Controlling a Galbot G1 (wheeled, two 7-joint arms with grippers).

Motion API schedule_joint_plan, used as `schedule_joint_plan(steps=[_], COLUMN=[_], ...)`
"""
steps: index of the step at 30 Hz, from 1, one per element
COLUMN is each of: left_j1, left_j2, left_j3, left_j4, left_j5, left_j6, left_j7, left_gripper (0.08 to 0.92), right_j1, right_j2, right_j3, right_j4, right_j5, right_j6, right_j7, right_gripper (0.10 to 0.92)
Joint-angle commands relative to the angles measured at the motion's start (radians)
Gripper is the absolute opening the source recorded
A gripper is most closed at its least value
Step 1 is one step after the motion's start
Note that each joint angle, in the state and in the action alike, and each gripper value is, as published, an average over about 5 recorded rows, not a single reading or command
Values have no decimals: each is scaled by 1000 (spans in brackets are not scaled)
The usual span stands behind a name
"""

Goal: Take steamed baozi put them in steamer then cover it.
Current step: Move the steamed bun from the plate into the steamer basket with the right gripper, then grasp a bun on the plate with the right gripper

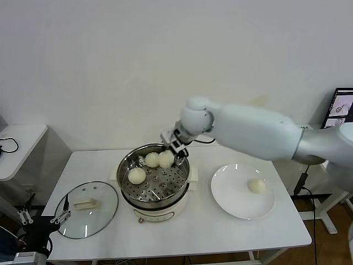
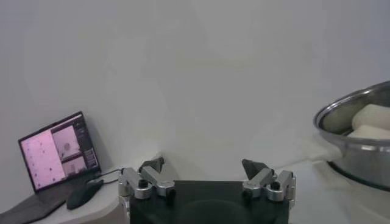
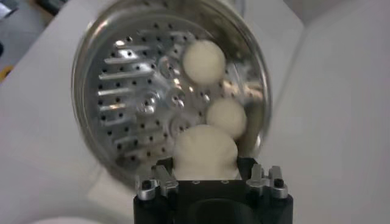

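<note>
Head view: a baozi point(image 1: 166, 158) is gripped by the right gripper point(image 1: 175, 150), jaws closed on it, inside the steamer point(image 1: 156, 190) beside two others. The left gripper point(image 2: 207, 176) is parked fully spread, left of the steamer.

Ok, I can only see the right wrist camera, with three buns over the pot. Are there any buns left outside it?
Observer: Yes, one bun lies on the white plate, to the right of the steamer.
Operator: Where's the lid?
Observer: The glass lid lies flat on the table, left of the steamer.
Operator: What's the other hand doing?
Observer: The left gripper is open and empty, held up by the table's front left corner.
</note>
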Motion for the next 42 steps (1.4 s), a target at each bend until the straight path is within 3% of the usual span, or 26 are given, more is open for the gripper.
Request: schedule_joint_plan(steps=[1, 24, 32, 42], left_j1=[-2, 10, 8, 2], left_j2=[-1, -11, -5, 15], left_j3=[-2, -18, -20, -33], left_j4=[2, 0, 2, -6], left_j5=[-1, -10, -10, -14], left_j6=[0, -14, -15, -7], left_j7=[0, -7, -7, -3], left_gripper=[823, 823, 823, 823], right_j1=[-33, -25, 6, 61], right_j2=[83, 140, 126, 19], right_j3=[-65, -100, -88, -32], right_j4=[-5, -2, 7, 38], right_j5=[-39, -115, -84, -48], right_j6=[135, 250, 261, 210], right_j7=[9, -54, -52, -50], right_gripper=[653, 664, 808, 823])
